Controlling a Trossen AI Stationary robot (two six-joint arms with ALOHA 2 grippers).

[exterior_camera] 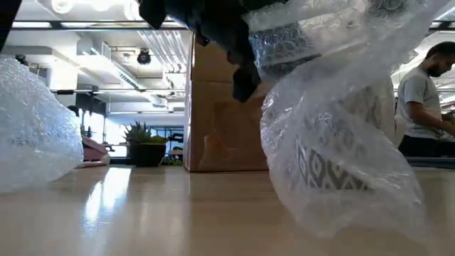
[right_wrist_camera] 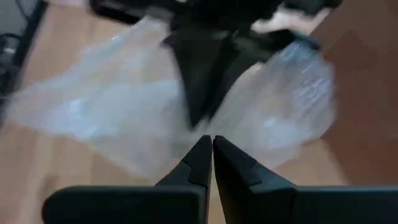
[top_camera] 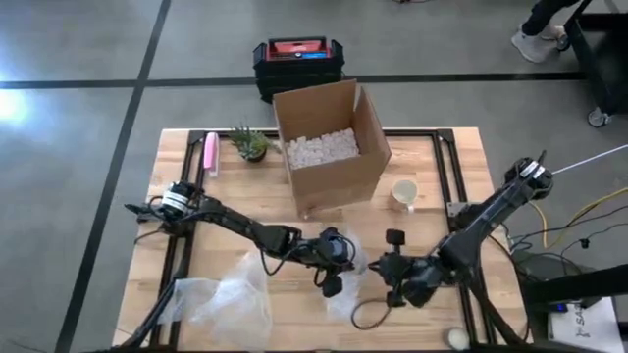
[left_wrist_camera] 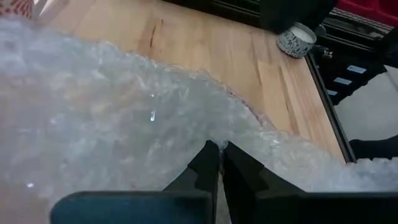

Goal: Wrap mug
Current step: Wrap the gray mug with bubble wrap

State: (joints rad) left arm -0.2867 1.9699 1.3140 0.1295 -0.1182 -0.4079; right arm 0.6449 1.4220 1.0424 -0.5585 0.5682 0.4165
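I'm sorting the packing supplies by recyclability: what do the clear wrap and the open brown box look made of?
The clear wrap: thin glossy plastic bubble wrap, judging by its translucent, pebbled, crinkled surface. The open brown box: matte corrugated cardboard, probably, given its stiff folded flaps.

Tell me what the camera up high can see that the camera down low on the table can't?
Only the high view shows the white packing bits inside the cardboard box, the plain cream mug beside it, the red and black case on the floor, and both arms whole, with the left gripper and right gripper close together.

Only the low view shows a patterned mug inside the bubble wrap, lifted off the table, and the upper body of a person standing behind.

Both show the box, the little plant and another heap of bubble wrap.
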